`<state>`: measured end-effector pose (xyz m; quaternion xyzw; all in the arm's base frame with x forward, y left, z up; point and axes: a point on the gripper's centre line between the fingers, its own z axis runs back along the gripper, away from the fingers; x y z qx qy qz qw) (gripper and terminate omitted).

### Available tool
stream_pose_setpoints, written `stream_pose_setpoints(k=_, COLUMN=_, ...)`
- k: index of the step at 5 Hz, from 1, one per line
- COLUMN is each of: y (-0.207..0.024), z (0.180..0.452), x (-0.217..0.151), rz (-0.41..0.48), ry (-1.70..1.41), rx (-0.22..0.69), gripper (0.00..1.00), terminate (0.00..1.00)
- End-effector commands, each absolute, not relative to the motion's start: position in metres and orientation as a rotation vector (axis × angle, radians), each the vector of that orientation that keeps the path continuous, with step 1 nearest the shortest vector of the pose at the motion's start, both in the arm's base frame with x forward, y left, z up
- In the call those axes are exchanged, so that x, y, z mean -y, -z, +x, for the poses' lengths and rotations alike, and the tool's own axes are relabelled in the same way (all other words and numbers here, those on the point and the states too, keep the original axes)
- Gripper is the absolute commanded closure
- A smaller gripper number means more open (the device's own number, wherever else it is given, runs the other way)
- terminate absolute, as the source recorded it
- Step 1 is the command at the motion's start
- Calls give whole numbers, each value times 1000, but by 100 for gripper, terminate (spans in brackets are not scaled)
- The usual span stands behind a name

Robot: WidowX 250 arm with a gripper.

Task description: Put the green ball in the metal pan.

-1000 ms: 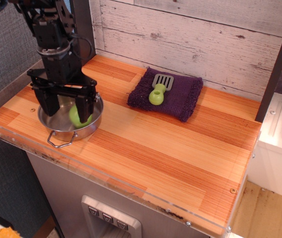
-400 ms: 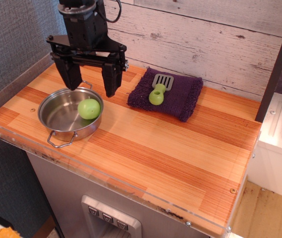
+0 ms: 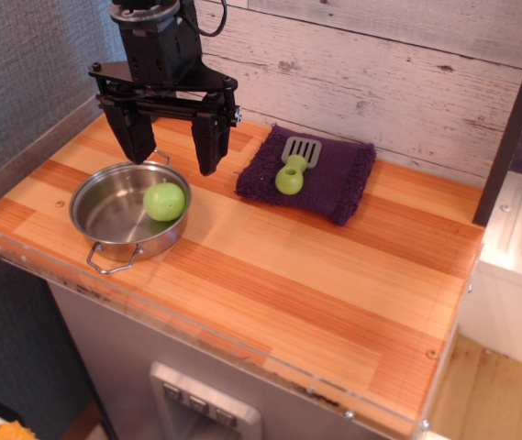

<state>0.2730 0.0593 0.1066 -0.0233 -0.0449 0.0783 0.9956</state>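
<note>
The green ball (image 3: pixel 165 201) lies inside the metal pan (image 3: pixel 105 213), against its right wall. The pan sits at the left front of the wooden counter, one wire loop handle toward the front. My gripper (image 3: pixel 172 152) hangs above the pan's far edge, raised clear of it. Its two black fingers (image 3: pixel 208 142) are spread wide and hold nothing.
A purple cloth (image 3: pixel 309 171) lies at the back middle with a grey slotted spatula (image 3: pixel 295 162) with a green knob handle on it. A white plank wall (image 3: pixel 380 73) stands behind. A clear plastic lip (image 3: pixel 196 337) runs along the counter's front edge.
One second ago the gripper stood low in the pan around the ball. It has let the ball go and risen up and back; the ball stays in the pan.
</note>
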Motion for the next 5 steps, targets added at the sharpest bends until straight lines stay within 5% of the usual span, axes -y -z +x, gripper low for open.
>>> stream_pose_setpoints(k=1, y=-125, z=275, x=-64, rz=-38, ry=-160, rx=147, gripper=0, terminate=0)
stream_pose_setpoints(k=4, y=-125, z=275, x=-64, rz=-38, ry=-160, rx=147, gripper=0, terminate=0)
stream_pose_setpoints(k=5, y=-125, z=275, x=-64, rz=-38, ry=-160, rx=147, gripper=0, terminate=100)
